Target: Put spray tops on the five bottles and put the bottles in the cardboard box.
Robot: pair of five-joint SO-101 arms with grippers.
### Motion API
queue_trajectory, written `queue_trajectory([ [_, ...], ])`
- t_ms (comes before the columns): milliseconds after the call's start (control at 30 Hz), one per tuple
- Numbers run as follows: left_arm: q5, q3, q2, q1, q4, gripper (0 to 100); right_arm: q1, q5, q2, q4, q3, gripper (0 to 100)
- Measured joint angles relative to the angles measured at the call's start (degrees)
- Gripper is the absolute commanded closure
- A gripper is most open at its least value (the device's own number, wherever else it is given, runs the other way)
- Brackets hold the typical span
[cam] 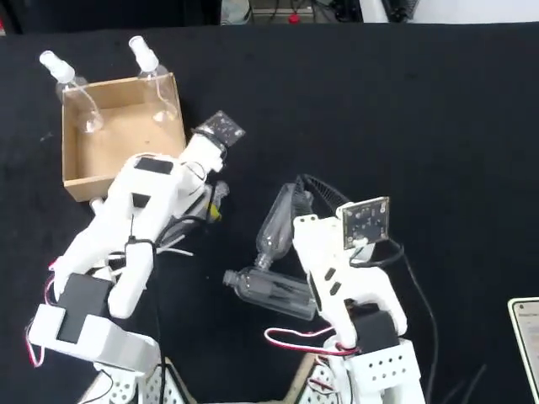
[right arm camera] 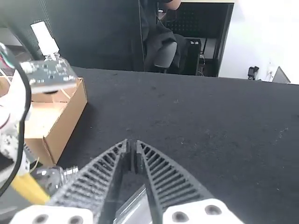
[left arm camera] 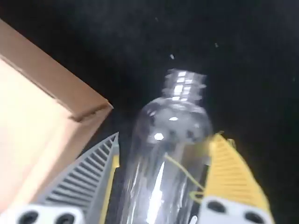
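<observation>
We note left pincer (left arm camera: 166, 140) closing on uncapped bottle (left arm camera: 173, 121) beside cardboard box (left arm camera: 42, 102), neck exposed, we judge for spray-top fitting; right pincer (right arm camera: 132, 147) closed, empty.

table (cam: 438, 126): black, plain | cardboard box (cam: 118, 143): tan-brown outside, paler tan inside | bottle (left arm camera: 173, 116): clear, colourless | spray tops (cam: 52, 63): white | left gripper (left arm camera: 166, 136): one finger grey, one yellow, both ribbed | right gripper (right arm camera: 131, 142): dark grey, ribbed | arm bodies (cam: 143, 202): white | wires (cam: 286, 332): red
</observation>
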Motion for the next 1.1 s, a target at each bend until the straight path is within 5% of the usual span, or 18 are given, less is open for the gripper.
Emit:
queue_trajectory([
  [467, 0.8, -2.6, 0.5, 0.0, 4.8, 83, 0.0, 0.0, 0.0, 0.0, 0.0, 98.3],
  [667, 1.0, -3.8, 0.5, 0.0, 7.4, 72, 0.0, 0.0, 0.0, 0.0, 0.0, 98.3],
  [1100, 1.1, -4.2, 5.0, 0.0, 7.3, 74, 0.0, 0.0, 0.0, 0.0, 0.0, 98.3],
])
